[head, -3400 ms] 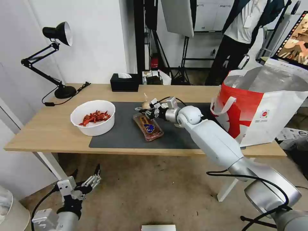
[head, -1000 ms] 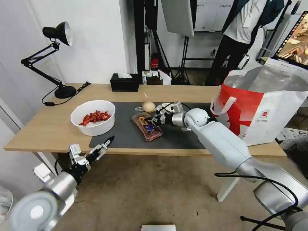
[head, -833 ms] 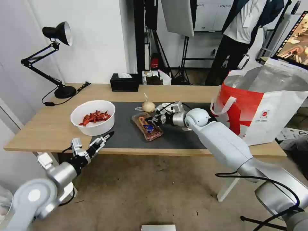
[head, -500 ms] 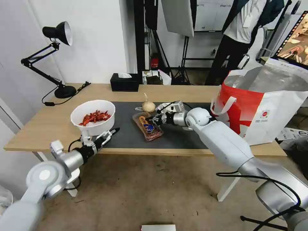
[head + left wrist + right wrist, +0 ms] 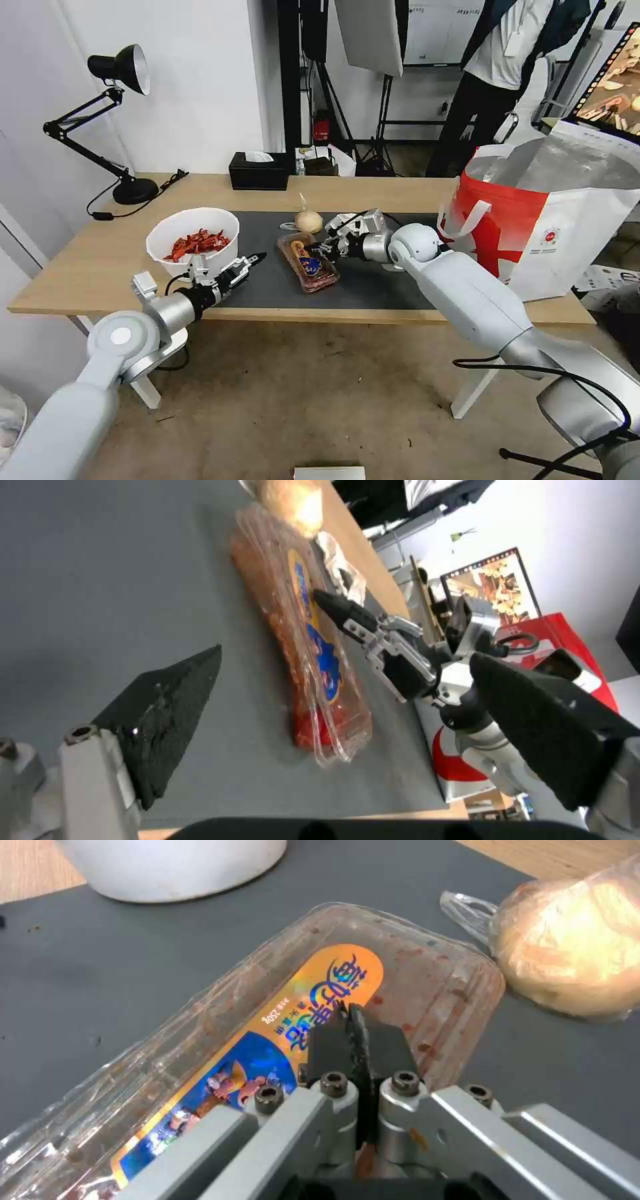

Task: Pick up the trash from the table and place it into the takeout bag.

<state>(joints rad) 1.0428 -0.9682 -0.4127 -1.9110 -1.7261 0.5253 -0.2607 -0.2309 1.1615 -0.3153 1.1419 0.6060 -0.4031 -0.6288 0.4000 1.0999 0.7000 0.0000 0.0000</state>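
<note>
On the table's [image 5: 93,267] dark mat [image 5: 267,283] lies the clear food tray [image 5: 308,262] with its orange-blue label. Beyond it sits the beige knotted bundle [image 5: 308,221], and the white bowl of red scraps [image 5: 193,243] stands at the mat's left end. My right gripper [image 5: 313,248] is shut, its tips resting over the tray's label [image 5: 350,1012] close to the bundle [image 5: 580,950]. My left gripper [image 5: 240,265] hovers open over the mat's front edge beside the bowl, facing the tray [image 5: 313,650]. The red-and-white takeout bag [image 5: 553,220] stands open at the table's right end.
A black tissue box [image 5: 260,172] sits at the table's back edge and a black desk lamp [image 5: 120,73] stands at the back left corner. A person stands behind the table. Bare wood lies left of the bowl.
My left arm rose from in front of the table to the mat's front edge next to the bowl. My right gripper shifted slightly and sank a little over the tray's label.
</note>
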